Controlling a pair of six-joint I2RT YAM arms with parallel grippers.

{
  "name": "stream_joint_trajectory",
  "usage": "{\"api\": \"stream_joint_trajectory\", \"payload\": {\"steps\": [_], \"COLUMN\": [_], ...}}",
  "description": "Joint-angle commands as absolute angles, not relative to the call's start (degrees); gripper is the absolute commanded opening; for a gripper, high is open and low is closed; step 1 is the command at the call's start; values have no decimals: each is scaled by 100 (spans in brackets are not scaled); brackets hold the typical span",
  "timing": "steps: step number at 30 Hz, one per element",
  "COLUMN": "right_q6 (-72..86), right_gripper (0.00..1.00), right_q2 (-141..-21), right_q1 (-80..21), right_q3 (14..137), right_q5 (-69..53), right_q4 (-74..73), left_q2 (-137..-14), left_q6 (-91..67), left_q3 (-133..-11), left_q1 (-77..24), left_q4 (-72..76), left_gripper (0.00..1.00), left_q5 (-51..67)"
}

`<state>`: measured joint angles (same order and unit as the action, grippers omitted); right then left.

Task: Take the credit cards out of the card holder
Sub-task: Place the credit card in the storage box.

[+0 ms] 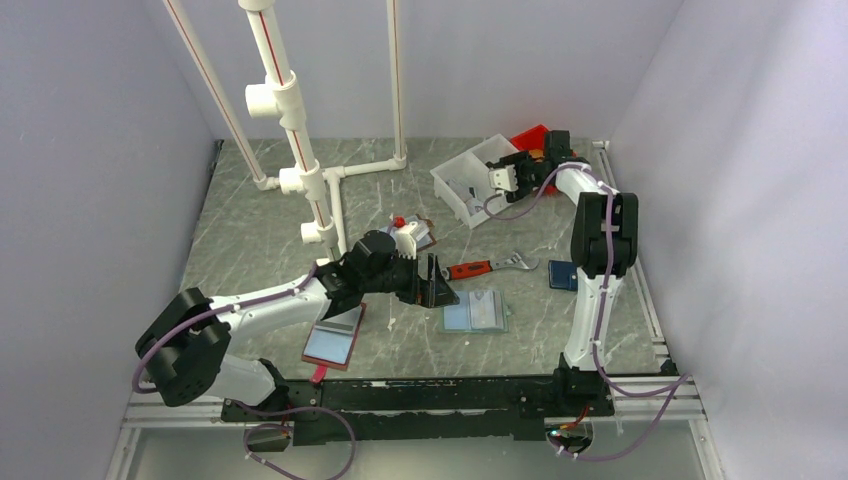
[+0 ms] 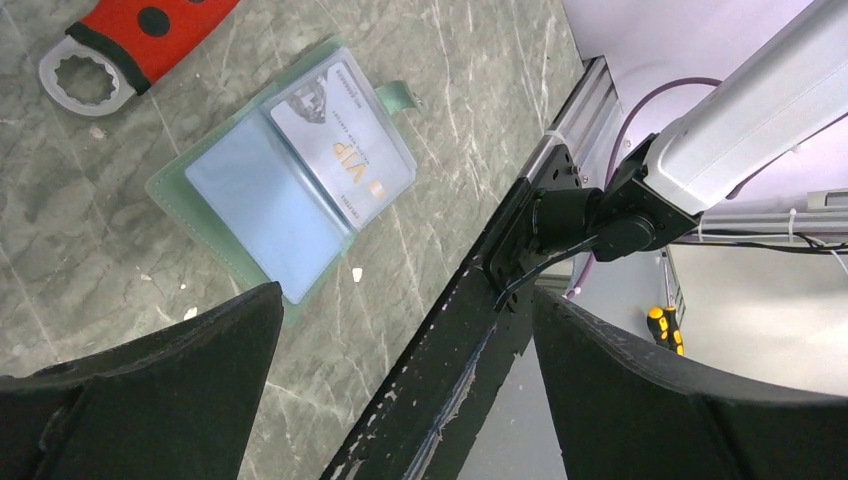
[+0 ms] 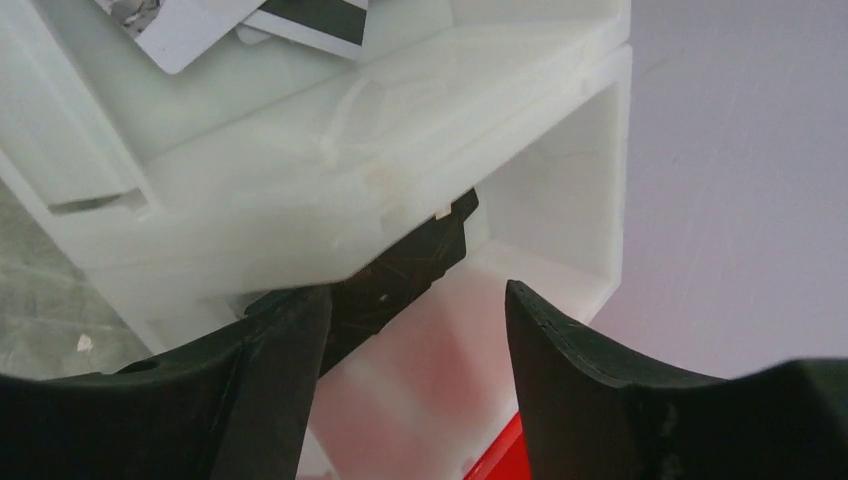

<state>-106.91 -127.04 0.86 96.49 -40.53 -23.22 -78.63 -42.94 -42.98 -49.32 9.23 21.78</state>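
The card holder (image 1: 475, 313) lies open on the worktop (image 1: 250, 230) at front centre, with one card (image 2: 345, 150) in its right panel. The wrench (image 1: 492, 266) lies just behind it, and the left gripper (image 1: 437, 288) is just to its left. A bin (image 1: 452, 198) sits at the back right with cards (image 3: 190, 25) in it and the right gripper (image 1: 497, 184) over it. A folder (image 1: 333, 343) lies at front left.

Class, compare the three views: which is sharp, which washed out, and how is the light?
Top external: even, soft light, faint shadows. Left wrist: the card holder is sharp, lettering on its credit card legible; the near fingers are dark. Right wrist: the white bin looks pale, washed out and soft.
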Motion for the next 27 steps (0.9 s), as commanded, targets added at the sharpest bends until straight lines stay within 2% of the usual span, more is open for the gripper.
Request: {"api": "stream_joint_trajectory", "payload": {"steps": [1, 8, 13, 20, 27], "right_q6": [-10477, -9903, -8929, -8071, -7124], "right_gripper": [68, 71, 72, 72, 72], "right_q2": [-12188, -11107, -10058, -8612, -7924], "right_q1": [281, 299, 265, 195, 155], "right_q3": [9795, 9099, 8485, 7877, 6909], "right_q5": [-4330, -4143, -4078, -5670, -6463], "right_q4": [-2649, -2887, -3449, -6224, -6809], "left_q2": [-7931, -7998, -7899, -7910, -7918], "left_q6": [-4328, -4508, -4406, -3753, -3236], "left_q3": [-4358, -4380, -4518, -4963, -5191], "left_q1": [-4945, -4947, -5010, -5548, -5856], "left_q4": [1141, 1278, 819, -221, -787], "left_gripper": [100, 99, 100, 100, 99], "left_q5": [2300, 2293, 2055, 1183, 179]}}
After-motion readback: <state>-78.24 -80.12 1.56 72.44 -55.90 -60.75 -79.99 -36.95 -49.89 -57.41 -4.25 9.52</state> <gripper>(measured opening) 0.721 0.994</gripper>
